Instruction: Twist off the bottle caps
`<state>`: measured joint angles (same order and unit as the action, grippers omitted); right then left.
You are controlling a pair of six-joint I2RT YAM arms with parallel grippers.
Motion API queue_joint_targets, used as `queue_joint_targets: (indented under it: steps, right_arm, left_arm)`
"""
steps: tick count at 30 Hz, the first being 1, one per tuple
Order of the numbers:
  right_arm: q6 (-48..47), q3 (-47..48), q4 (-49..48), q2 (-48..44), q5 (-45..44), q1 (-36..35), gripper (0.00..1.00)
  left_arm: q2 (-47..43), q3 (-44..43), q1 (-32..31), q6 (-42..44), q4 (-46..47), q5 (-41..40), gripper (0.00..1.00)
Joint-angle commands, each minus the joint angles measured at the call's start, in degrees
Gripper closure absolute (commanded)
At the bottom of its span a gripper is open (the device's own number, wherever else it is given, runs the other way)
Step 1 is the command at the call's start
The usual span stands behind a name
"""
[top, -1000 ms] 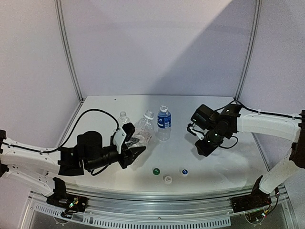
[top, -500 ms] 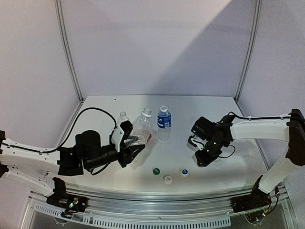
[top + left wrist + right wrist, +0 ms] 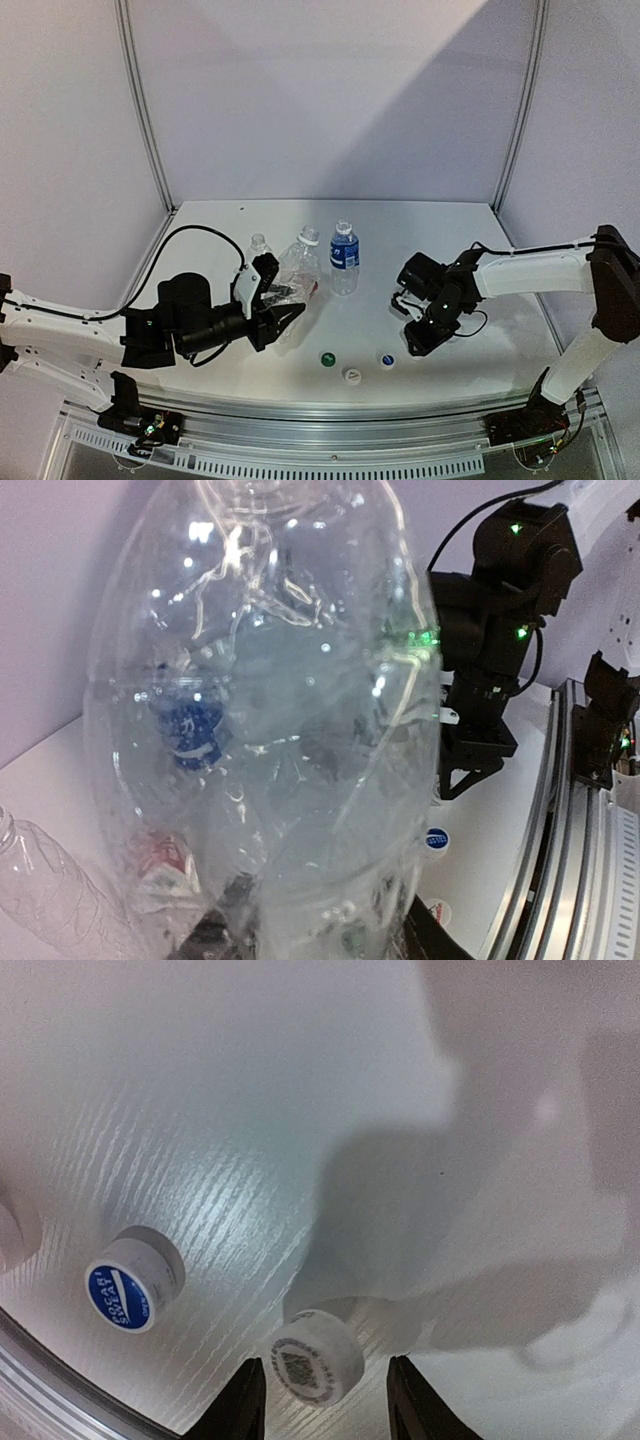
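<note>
Over the last second the right arm has swung down from mid-height beside the bottles to hang low over the near part of the desk (image 3: 440,225); its forearm reaches leftward and the wrist bends down; the right gripper (image 3: 322,1392) has its fingers spread, and a white cap (image 3: 315,1355) lies on the desk between them, neither finger seeming to touch it; a blue-printed cap (image 3: 128,1280) sits near it, to the left in the wrist view; I judge this to be a cap just carried off and let go, joining the green cap (image 3: 327,357) near the front edge. The left arm has meanwhile held its clear bottle (image 3: 298,262) nearly still; the left gripper (image 3: 277,300) pinches that bottle's lower body, its forearm stretched low across the desk; the bottle stands between a small bottle (image 3: 258,247) and the blue-label bottle (image 3: 344,262); the white at its neck suggests a cap not yet off, so the right arm probably has to rise again.
</note>
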<state>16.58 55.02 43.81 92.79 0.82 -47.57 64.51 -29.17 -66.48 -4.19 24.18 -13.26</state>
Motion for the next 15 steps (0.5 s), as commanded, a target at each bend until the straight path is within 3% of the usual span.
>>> queue_joint_targets:
  steps: [1,10,15]
  right_arm:
    - [0.67,-0.44,-1.23,0.65,-0.51,0.11,0.55]
    - [0.12,5.97,3.13,-8.58,-1.71,0.13,0.49]
    - [-0.12,4.86,-8.18,-17.6,10.77,0.1,0.48]
  left_arm:
    - [0.47,0.34,0.98,-0.13,0.69,0.5,0.7]
    - [2.57,-0.29,1.0,-0.03,0.65,0.92,0.7]
    - [5.65,-1.17,1.09,-0.33,0.72,2.96,0.69]
